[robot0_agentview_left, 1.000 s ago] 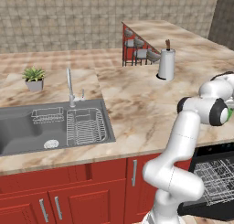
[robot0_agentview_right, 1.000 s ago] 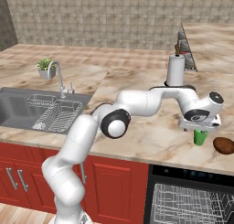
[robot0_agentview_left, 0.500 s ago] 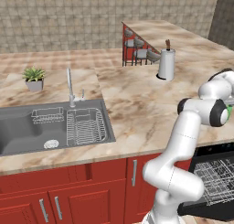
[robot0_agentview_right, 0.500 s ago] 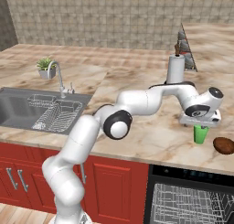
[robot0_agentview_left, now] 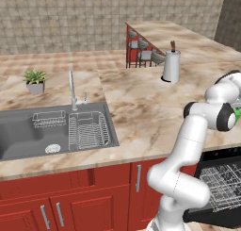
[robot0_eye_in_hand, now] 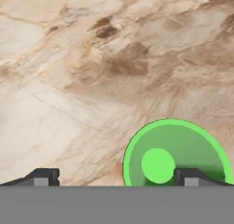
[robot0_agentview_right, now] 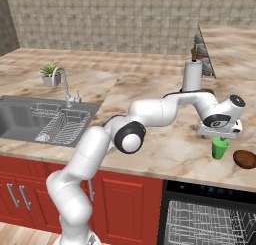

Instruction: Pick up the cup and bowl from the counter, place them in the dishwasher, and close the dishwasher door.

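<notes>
1. The sink [robot0_agentview_right: 30, 120] sits at the left of the worktop [robot0_agentview_right: 150, 84] and takes no part in this step; both dishes are far over on the right.
2. The step in hand looks like the first pickup: the end effector [robot0_agentview_right: 219, 135] hangs above and a little to one side of the green cup [robot0_agentview_right: 219, 147], which stands upright on the worktop near its front edge.
3. The end effector is wide open and holds nothing. In the hand view its two fingertips [robot0_eye_in_hand: 43, 177] stand far apart, and the cup [robot0_eye_in_hand: 176, 152] lies off to one side, under one tip rather than between them.
4. The next move, as I judge it, calls for centring the cup between the tips, then lowering and closing on its wall.
5. Just to the right of the cup lies the brown bowl [robot0_agentview_right: 245, 158], apart from it; a sideways correction should keep clear of it.
6. Below, the dishwasher [robot0_agentview_right: 210, 216] stands open with its wire rack [robot0_agentview_left: 221, 185] ready, so the door is not yet closed.
</notes>
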Robot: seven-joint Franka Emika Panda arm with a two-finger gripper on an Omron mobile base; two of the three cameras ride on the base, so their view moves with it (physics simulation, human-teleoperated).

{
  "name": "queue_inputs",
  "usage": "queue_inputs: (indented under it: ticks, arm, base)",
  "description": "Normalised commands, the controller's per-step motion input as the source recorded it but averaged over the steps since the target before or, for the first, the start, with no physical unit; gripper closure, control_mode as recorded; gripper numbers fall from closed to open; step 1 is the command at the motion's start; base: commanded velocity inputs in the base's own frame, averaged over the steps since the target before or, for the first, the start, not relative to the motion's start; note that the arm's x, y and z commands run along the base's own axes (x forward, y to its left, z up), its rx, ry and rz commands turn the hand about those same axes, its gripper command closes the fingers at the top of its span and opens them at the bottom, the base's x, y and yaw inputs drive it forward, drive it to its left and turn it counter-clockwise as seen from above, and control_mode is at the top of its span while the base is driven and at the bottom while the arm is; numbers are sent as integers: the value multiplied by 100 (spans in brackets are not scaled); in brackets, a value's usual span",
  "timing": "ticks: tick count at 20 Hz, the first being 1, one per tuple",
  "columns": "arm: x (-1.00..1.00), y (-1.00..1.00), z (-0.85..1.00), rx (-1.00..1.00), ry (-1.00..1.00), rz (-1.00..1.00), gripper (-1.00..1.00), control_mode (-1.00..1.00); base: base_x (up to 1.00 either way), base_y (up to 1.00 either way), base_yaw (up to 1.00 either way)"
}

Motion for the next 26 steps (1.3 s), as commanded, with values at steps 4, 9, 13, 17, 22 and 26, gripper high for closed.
queue_inputs:
  ticks: [4, 9, 13, 17, 22, 26]
  arm:
    - [9, 0, -2, 0, 0, 0, -100, -100]
    - [19, 0, -20, 0, 0, 0, -100, -100]
    - [32, 0, -27, 0, 0, 0, -100, -100]
    - [26, -5, -22, 0, 0, 0, -100, -100]
    - [18, -11, -15, 0, 0, 1, -100, -100]
    - [2, -6, -14, 0, 0, 3, 100, -100]
  base:
    - [0, 0, 0]
    - [0, 0, 0]
    - [0, 0, 0]
    - [0, 0, 0]
    - [0, 0, 0]
    - [0, 0, 0]
